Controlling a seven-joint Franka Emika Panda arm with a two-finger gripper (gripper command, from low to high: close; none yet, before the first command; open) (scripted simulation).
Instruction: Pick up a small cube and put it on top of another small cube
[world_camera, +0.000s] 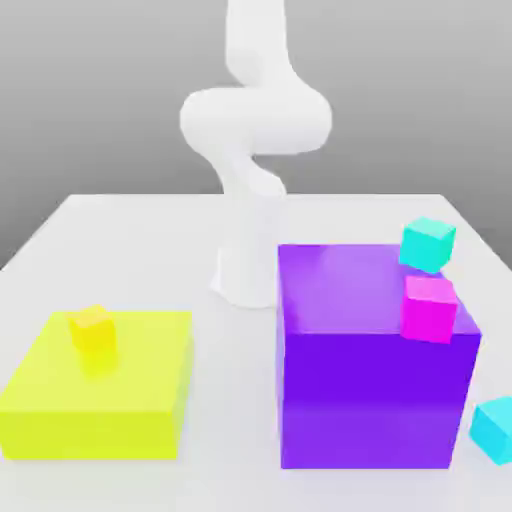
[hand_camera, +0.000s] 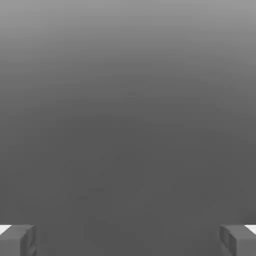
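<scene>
The fingers (hand_camera: 128, 240) stood wide apart, holding nothing, facing blank grey; both turquoise cubes (world_camera: 428, 245) (world_camera: 495, 428) sat far below, one beside the purple block (world_camera: 375, 355), one on top of it.

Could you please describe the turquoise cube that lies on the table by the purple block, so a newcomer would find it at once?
Start at the large purple block on the exterior view's right. Low beside its near corner, on the white table, sits a small turquoise cube, tilted. Its twin turquoise cube is higher, on the block's top, near the small magenta cube.
</scene>
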